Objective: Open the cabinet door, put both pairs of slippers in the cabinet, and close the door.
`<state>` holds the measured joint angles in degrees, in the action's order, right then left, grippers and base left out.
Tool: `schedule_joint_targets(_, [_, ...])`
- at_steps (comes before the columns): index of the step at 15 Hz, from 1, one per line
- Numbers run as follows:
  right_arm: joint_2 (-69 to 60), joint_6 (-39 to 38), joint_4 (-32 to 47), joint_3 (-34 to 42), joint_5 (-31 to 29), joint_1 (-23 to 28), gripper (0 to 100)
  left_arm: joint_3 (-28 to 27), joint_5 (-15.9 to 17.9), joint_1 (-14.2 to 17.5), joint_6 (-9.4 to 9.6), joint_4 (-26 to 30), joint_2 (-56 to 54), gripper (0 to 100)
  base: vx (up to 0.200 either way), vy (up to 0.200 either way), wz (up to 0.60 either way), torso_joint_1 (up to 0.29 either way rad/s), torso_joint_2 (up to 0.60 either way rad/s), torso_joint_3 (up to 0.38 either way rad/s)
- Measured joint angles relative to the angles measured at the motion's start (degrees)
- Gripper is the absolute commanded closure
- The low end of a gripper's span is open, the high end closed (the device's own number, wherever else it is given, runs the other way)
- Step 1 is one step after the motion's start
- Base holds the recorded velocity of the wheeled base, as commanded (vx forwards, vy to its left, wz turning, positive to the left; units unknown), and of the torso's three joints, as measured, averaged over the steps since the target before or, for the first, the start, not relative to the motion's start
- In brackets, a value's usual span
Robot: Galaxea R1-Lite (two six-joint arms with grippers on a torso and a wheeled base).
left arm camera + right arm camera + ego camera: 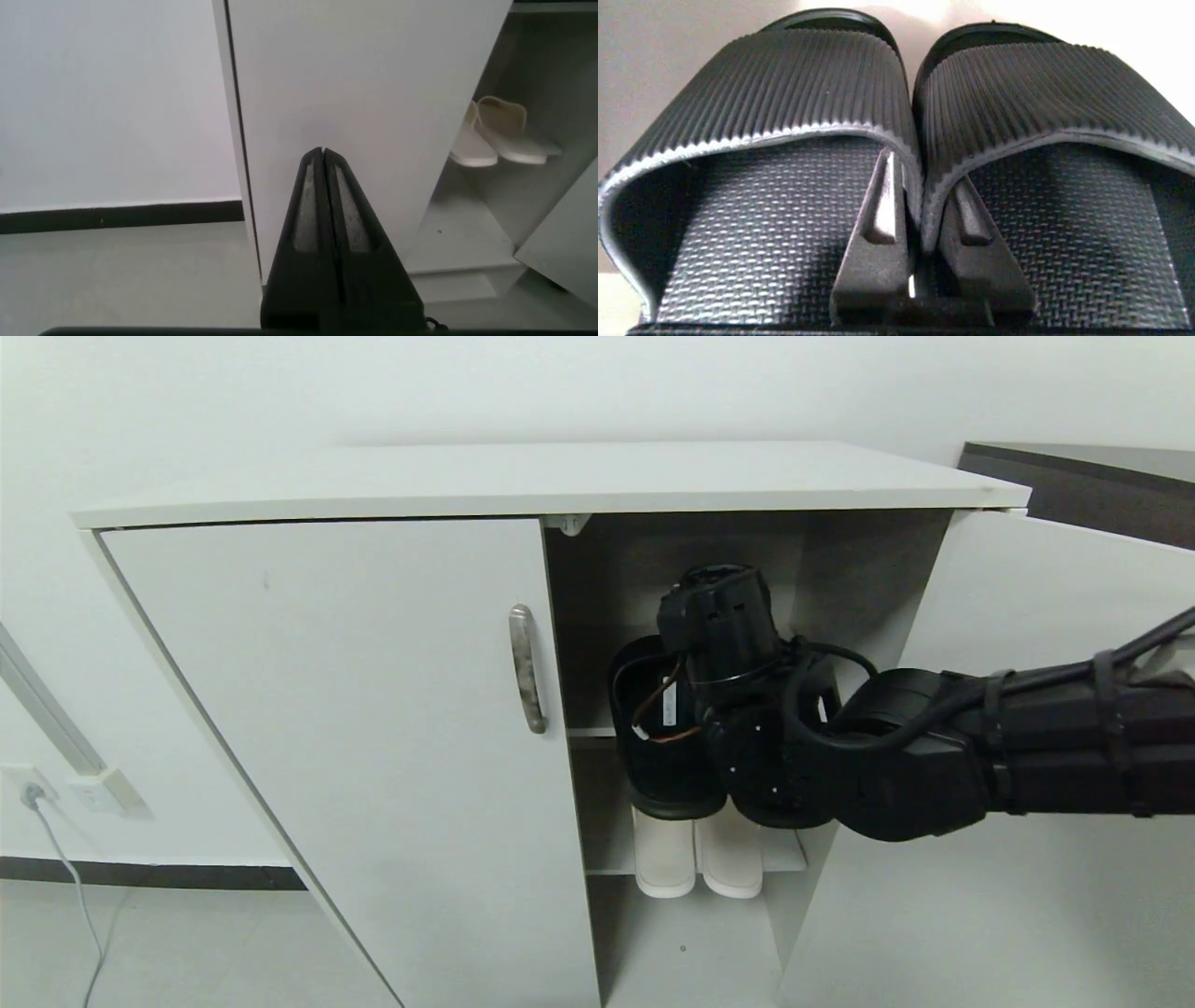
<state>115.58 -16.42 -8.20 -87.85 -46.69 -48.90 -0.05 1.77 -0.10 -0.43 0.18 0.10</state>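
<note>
The right end effector (923,191) is gripping the black slippers (785,121). Its two fingers (881,215) are sitting narrowly apart, one inside each slipper, and are pinching the two touching inner strap walls between them. The ribbed straps are arching over the fingers, and the textured footbeds are lying on either side.

The left end effector (322,161) is closed on nothing, its fingers pressed flat together. It is hovering in front of the closed left door (355,93), above the floor (121,280) and apart from both.

In the head view, the right arm is coming in from 3 o'clock. The black pair is being held roughly level in the cabinet (523,476) opening, crossing the front edge of the middle shelf (590,732). How deep inside the pair is sitting cannot be told. A narrow gap is showing between the pair and the closed door's edge at 9 o'clock, where the metal handle (527,667) is standing. The open right door (1027,644) is swinging wide at 3 o'clock, behind the forearm. Dark space is showing at 12 o'clock, above the wrist, under the cabinet top.

The white slippers (695,859) are resting side by side on the lower shelf (789,859), at 6 o'clock just beneath the black pair, their ends jutting past the shelf's front edge.
</note>
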Motion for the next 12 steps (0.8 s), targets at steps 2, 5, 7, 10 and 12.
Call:
schedule_joint_targets(2, [2.2,0.3,0.3,-3.4,0.1,1.1,100,0.0,0.0,0.0,0.00,0.0,0.0,100,0.000,0.000,0.00,0.000,0.00,0.000])
schedule_joint_targets(5, [4.8,1.8,0.4,-7.1,1.5,2.7,100,0.0,0.0,0.0,-0.06,0.0,0.0,100,0.000,0.000,0.00,0.000,0.00,0.000])
schedule_joint_targets(7, [6.2,2.9,0.8,-9.4,2.9,3.9,100,0.0,0.0,0.0,-0.06,0.0,0.0,100,0.000,0.000,0.00,0.000,0.00,0.000])
schedule_joint_targets(10, [8.4,3.0,3.0,-13.7,3.4,5.3,100,0.0,0.0,0.0,-0.01,0.0,0.0,100,0.000,0.000,0.00,0.000,0.00,0.000])
schedule_joint_targets(12, [9.8,3.0,4.9,-17.2,3.9,6.1,100,0.0,0.0,0.0,-0.04,0.0,0.0,100,0.000,0.000,0.00,0.000,0.00,0.000])
